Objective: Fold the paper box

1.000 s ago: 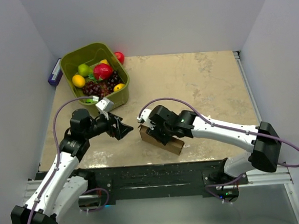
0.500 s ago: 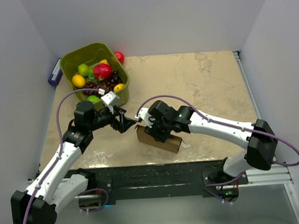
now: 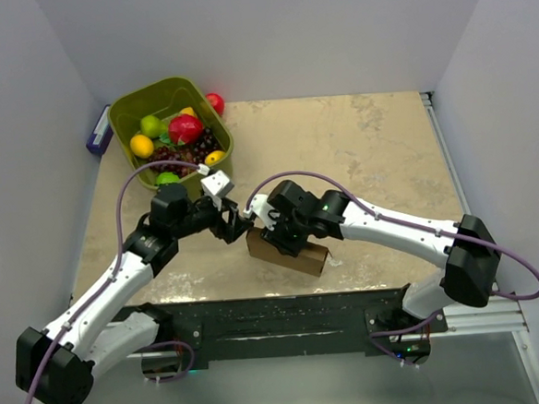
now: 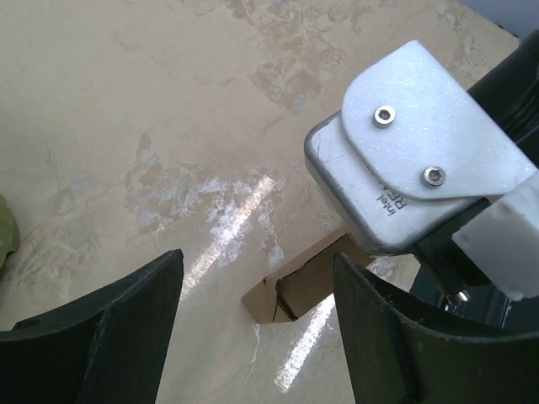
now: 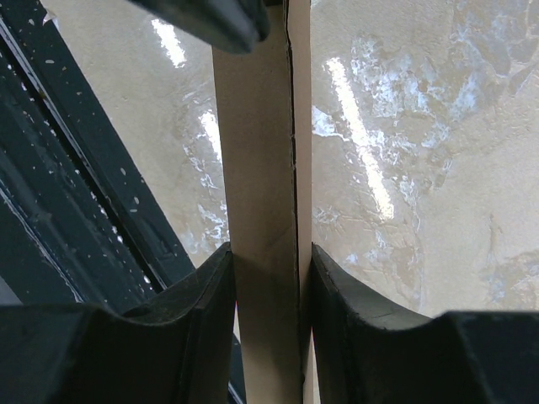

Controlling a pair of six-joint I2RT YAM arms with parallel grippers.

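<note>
The brown paper box (image 3: 296, 256) lies near the table's front edge, below the middle. My right gripper (image 3: 276, 231) is shut on it; in the right wrist view both fingers press the sides of the box (image 5: 263, 210). My left gripper (image 3: 236, 225) is open and empty, just left of the box's left end. In the left wrist view the box's corner (image 4: 299, 282) shows between my spread fingers (image 4: 126, 328), below the right arm's camera housing (image 4: 413, 160).
A green basket (image 3: 213, 164) with fruit stands at the back left, a red ball (image 3: 215, 102) right of it. A purple object (image 3: 98, 133) lies left of the basket. The black front rail (image 3: 277, 312) runs just below the box.
My left gripper has moved right towards the box's left end. My right gripper shifted the box slightly left and has held it still since.
</note>
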